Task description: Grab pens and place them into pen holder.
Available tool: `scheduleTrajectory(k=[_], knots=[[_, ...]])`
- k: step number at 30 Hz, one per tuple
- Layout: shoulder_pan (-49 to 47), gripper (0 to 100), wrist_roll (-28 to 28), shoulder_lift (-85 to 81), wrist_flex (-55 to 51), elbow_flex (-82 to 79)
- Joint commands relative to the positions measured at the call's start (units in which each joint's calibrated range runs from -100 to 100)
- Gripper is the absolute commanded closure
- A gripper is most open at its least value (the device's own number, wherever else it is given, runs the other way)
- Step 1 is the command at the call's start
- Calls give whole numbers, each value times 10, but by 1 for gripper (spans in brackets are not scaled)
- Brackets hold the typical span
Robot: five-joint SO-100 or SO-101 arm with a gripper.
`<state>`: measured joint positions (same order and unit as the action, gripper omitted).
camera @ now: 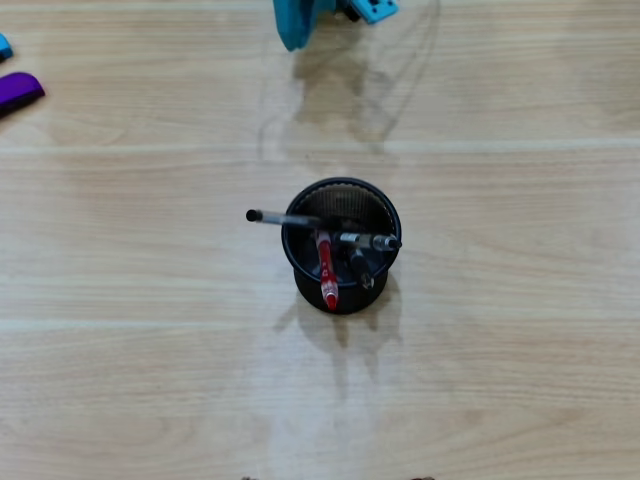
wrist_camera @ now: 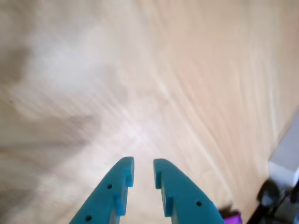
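Pen holder: the black mesh pen holder [camera: 343,205] stands upright near the middle of the wooden counter [camera: 150,330] in the overhead view.
Pens: the red pen [camera: 326,268] stands in the holder, leaning toward the lower rim; one clear pen [camera: 283,218] lies across the rim with its black end sticking out to the left; another pen [camera: 375,240] lies toward the right rim; a dark pen end [camera: 360,267] shows beside the red one.
Gripper: the blue gripper [wrist_camera: 143,169] hangs over bare wood in the wrist view, fingers [wrist_camera: 122,173] a narrow gap apart, nothing between them.
Arm: only a blue part [camera: 300,22] shows at the top edge of the overhead view, well apart from the holder.
Purple object: it lies at the left edge [camera: 18,90] of the overhead view, far from the holder.
Wrist view: blurred.
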<state>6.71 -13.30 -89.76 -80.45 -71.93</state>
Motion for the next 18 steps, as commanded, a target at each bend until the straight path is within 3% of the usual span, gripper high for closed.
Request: scheduleTrajectory(k=[1,9,14,18], knots=[[-23,96,1,-97,-24,-39],[-136,98,-5,-58,-11,-116],[-163,98,-44,-64,175,-243],[-167,98,-77,-91,237,-281]])
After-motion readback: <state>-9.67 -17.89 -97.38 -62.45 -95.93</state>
